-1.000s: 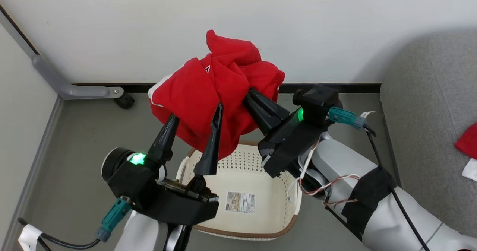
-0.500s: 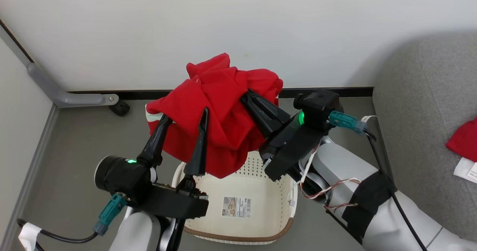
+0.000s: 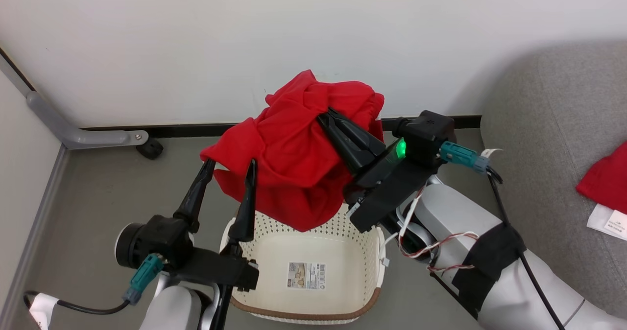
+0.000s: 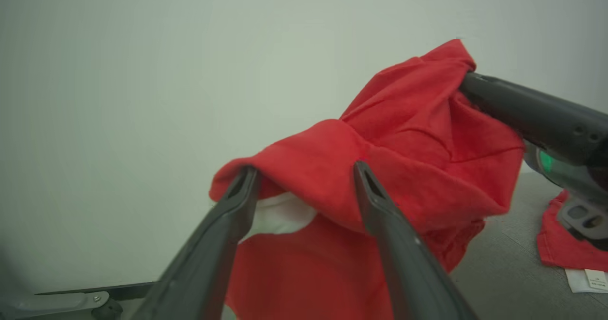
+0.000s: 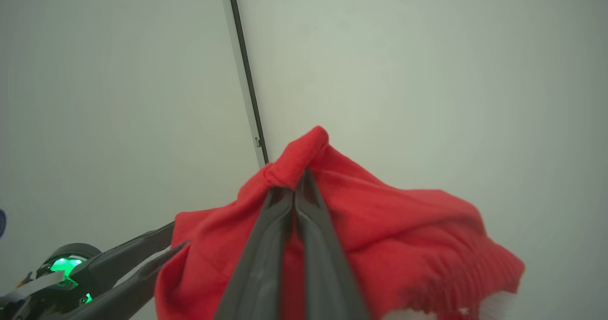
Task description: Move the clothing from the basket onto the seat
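Note:
A bright red garment (image 3: 294,158) of the clothing hangs bunched in the air above the basket (image 3: 303,315), a cream perforated tub with a brown rim and a label on its bare bottom. My right gripper (image 3: 327,118) is shut on a fold near the garment's top; in the right wrist view its closed tips (image 5: 297,182) pinch that red fold. My left gripper (image 3: 230,166) is open at the garment's lower left edge, and the cloth (image 4: 389,168) drapes just over its spread fingertips (image 4: 247,177). The light-grey seat (image 3: 553,139) stands to the right.
A second red garment (image 3: 605,178) with a white tag (image 3: 607,221) lies on the seat at the right edge. A pale wall runs close behind the basket. A grey metal leg with a black caster (image 3: 149,149) rests on the grey floor at the left.
The garment has bunched up toward my right gripper and its white-trimmed left flap has dropped. My open left gripper has sunk lower, so its tips now stand at the cloth's edge.

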